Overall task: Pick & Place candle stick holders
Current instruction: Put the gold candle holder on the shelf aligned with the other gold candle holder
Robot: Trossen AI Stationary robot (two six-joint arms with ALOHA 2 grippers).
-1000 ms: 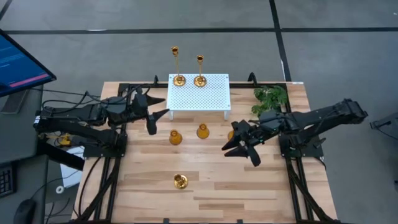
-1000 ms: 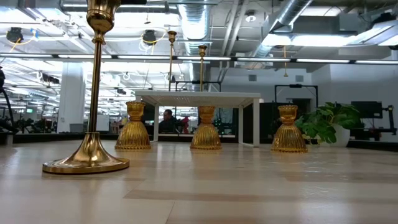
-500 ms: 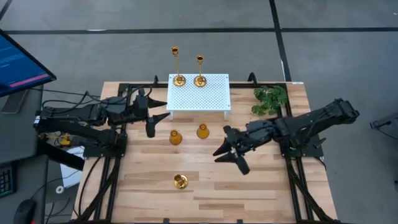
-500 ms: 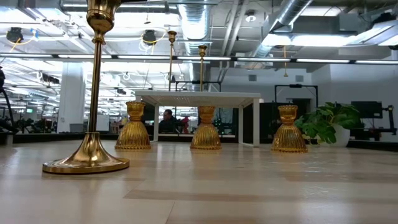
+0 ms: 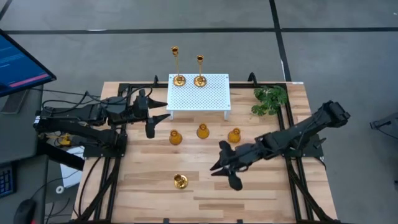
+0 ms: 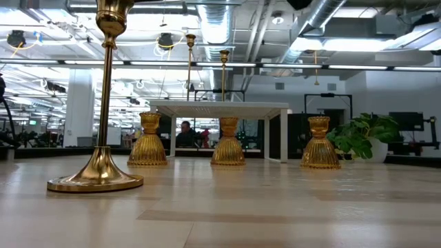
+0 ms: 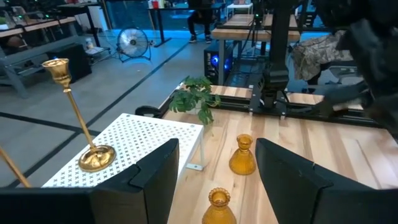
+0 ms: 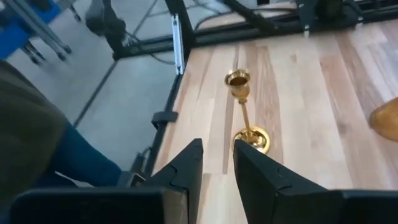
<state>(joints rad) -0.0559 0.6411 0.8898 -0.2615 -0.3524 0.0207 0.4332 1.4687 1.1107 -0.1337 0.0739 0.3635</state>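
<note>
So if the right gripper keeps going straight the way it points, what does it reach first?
Probably the lone brass candlestick near the table's front edge; the open right gripper points toward it, with nothing visible between.

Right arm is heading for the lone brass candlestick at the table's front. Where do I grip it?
Take the brass candlestick by its thin upright stem, midway between cup and round base. Come in level with the right gripper, open fingers either side; the wide base and cup leave only the stem graspable.

Left gripper (image 7: 214,180) fingers spread apart above wooden table (image 7: 323,134); two amber holders (image 7: 242,155) between them; brass candlestick (image 7: 78,118) upright on white perforated stand (image 7: 143,140); green plant (image 7: 198,99) beyond stand
</note>
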